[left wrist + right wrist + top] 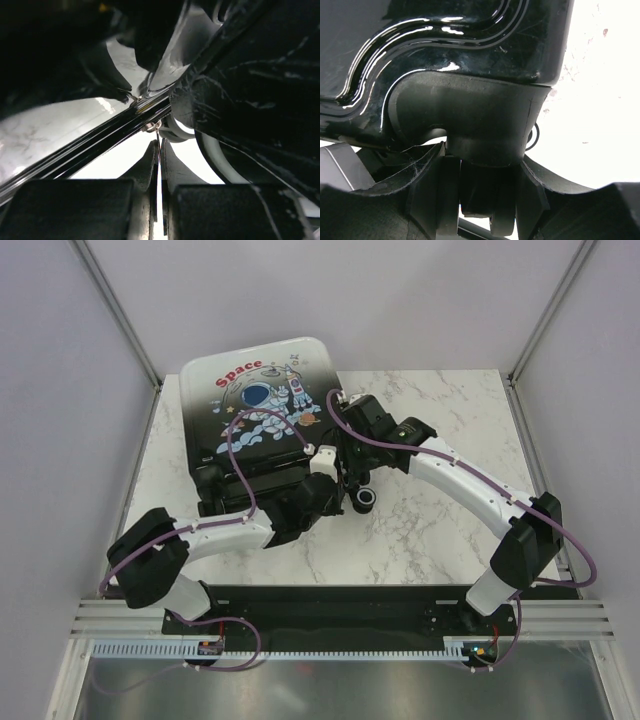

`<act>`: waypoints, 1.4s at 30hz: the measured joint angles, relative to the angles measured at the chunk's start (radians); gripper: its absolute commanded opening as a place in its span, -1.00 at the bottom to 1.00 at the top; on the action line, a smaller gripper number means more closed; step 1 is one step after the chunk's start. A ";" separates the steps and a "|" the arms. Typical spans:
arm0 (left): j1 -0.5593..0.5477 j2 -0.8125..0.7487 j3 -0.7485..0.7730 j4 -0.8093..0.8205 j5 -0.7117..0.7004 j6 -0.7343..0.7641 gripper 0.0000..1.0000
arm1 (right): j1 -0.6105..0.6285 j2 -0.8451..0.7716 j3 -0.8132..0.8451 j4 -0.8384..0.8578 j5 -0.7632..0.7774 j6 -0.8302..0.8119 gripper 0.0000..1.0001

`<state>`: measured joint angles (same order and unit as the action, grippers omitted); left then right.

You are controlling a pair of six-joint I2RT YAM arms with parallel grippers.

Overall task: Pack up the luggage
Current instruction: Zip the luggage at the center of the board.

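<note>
Now, the luggage (255,390) lies flat on the marble surface (430,530), astronaut print facing up. It stretches away beyond both grippers, which have met at its near black edge.

Over at the left gripper (160,155), the fingers (137,175) are pressed tight together. A thin sliver of metal is pinched between them, and it looks like the zipper pull (159,137). Right at that gripper's tips the glossy zipper track (90,145) runs on a slant, up to the right and down to the left. The dark shell rises just past it.

Across at the right gripper (482,160), the jaws stand partway apart and are clamped on a black wheel (482,195). One finger (435,190) is against each side of the wheel. Directly above that gripper sits the wheel's rounded housing, and above that the shiny ribbed black shell. Bright white surface shows off to the gripper's right.

From overhead the two grippers are close beside each other, the right one just beyond and to the right of the left. Another wheel (362,498) pokes out just beside the right gripper, on its near side.
</note>
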<state>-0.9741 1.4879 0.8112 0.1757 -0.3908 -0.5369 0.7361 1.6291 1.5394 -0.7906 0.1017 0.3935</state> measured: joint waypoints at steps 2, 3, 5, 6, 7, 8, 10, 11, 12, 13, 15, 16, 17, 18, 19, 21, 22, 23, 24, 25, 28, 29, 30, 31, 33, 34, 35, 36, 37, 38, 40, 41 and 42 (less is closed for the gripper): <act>-0.002 0.012 0.005 0.011 0.009 -0.002 -0.95 | -0.001 0.000 0.000 -0.011 0.002 -0.002 -1.00; -0.003 0.019 0.008 0.014 0.010 -0.003 -0.95 | -0.002 0.000 0.000 -0.014 0.006 -0.004 -1.00; -0.005 0.030 0.013 0.023 0.010 -0.008 -0.95 | -0.005 -0.001 0.000 -0.020 0.010 -0.009 -1.00; -0.007 0.034 0.015 0.027 0.010 -0.010 -0.96 | -0.007 -0.002 0.000 -0.021 0.011 -0.013 -1.00; -0.008 0.039 0.018 0.032 0.008 -0.013 -0.95 | -0.008 -0.002 0.000 -0.023 0.014 -0.016 -1.00; -0.010 0.044 0.020 0.035 0.007 -0.016 -0.95 | -0.008 -0.003 0.000 -0.024 0.018 -0.019 -1.00; -0.012 0.057 0.030 0.043 0.005 -0.022 -0.95 | -0.010 -0.005 0.000 -0.027 0.031 -0.026 -0.89; -0.013 0.064 0.035 0.047 0.004 -0.024 -0.95 | -0.013 -0.007 0.000 -0.029 0.036 -0.030 -0.72; -0.015 0.071 0.041 0.050 0.001 -0.026 -0.95 | -0.016 -0.009 0.000 -0.033 0.040 -0.033 -0.25; -0.017 0.076 0.045 0.055 -0.001 -0.027 -0.95 | -0.018 -0.011 0.000 -0.035 0.046 -0.037 -0.04; -0.021 0.077 0.045 0.062 -0.007 -0.030 -0.95 | -0.020 -0.017 0.000 -0.040 0.047 -0.041 0.64; -0.023 0.076 0.044 0.065 -0.024 -0.042 -0.95 | -0.021 -0.020 0.000 -0.039 0.057 -0.042 0.68; -0.025 0.071 0.039 0.072 -0.027 -0.042 -0.95 | -0.034 -0.031 -0.001 -0.045 0.062 -0.056 0.72; -0.028 0.070 0.039 0.075 -0.028 -0.042 -0.95 | -0.043 -0.039 -0.001 -0.046 0.054 -0.058 0.76; -0.032 0.068 0.036 0.079 -0.031 -0.040 -0.95 | -0.046 -0.051 -0.001 -0.041 0.045 -0.056 0.78; -0.037 0.063 0.027 0.086 -0.038 -0.040 -0.95 | -0.053 -0.079 -0.001 -0.032 0.023 -0.058 0.81; -0.037 0.060 0.023 0.089 -0.040 -0.040 -0.95 | -0.058 -0.097 -0.002 -0.033 0.009 -0.059 0.82; -0.037 0.056 0.019 0.090 -0.040 -0.040 -0.95 | -0.065 -0.116 -0.002 -0.039 -0.010 -0.063 0.84; -0.037 0.053 0.017 0.092 -0.041 -0.040 -0.95 | -0.069 -0.136 -0.005 -0.045 -0.029 -0.069 0.96; -0.037 0.050 0.015 0.092 -0.042 -0.040 -0.95 | -0.072 -0.157 -0.006 -0.053 -0.043 -0.072 0.96; -0.037 0.026 -0.002 0.097 -0.042 -0.041 -0.96 | -0.095 -0.208 -0.010 -0.067 -0.071 -0.084 0.96; -0.037 0.014 -0.011 0.102 -0.043 -0.042 -0.95 | -0.116 -0.223 -0.010 -0.071 -0.088 -0.086 0.96; -0.037 0.004 -0.019 0.107 -0.043 -0.043 -0.95 | -0.143 -0.232 -0.010 -0.072 -0.102 -0.087 0.96; -0.035 -0.007 -0.028 0.113 -0.043 -0.043 -0.95 | -0.183 -0.239 -0.010 -0.072 -0.124 -0.091 0.96; -0.032 -0.029 -0.042 0.119 -0.043 -0.046 -0.95 | -0.267 -0.238 -0.010 -0.071 -0.156 -0.098 0.96; -0.031 -0.039 -0.047 0.119 -0.042 -0.047 -0.95 | -0.309 -0.233 -0.010 -0.071 -0.175 -0.102 0.96; -0.030 -0.047 -0.050 0.119 -0.042 -0.049 -0.95 | -0.347 -0.227 -0.012 -0.069 -0.195 -0.103 0.96; -0.029 -0.051 -0.050 0.120 -0.042 -0.050 -0.95 | -0.379 -0.223 -0.018 -0.062 -0.213 -0.106 0.96; -0.029 -0.053 -0.051 0.119 -0.042 -0.050 -0.95 | -0.413 -0.220 -0.034 -0.050 -0.237 -0.107 0.96; -0.029 -0.053 -0.052 0.119 -0.041 -0.051 -0.95 | -0.433 -0.218 -0.052 -0.044 -0.253 -0.109 0.96; -0.029 -0.053 -0.053 0.119 -0.037 -0.051 -0.95 | -0.474 -0.227 -0.142 -0.007 -0.288 -0.116 0.96; -0.029 -0.054 -0.053 0.119 -0.035 -0.051 -0.95 | -0.485 -0.238 -0.209 0.016 -0.309 -0.122 0.96; -0.029 -0.054 -0.053 0.119 -0.034 -0.051 -0.95 | -0.488 -0.248 -0.276 0.025 -0.332 -0.127 0.96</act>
<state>-1.0035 1.4338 0.7578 0.2947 -0.4248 -0.5877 0.2481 1.3808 1.2633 -0.7658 -0.2306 0.2668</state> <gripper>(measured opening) 0.027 0.982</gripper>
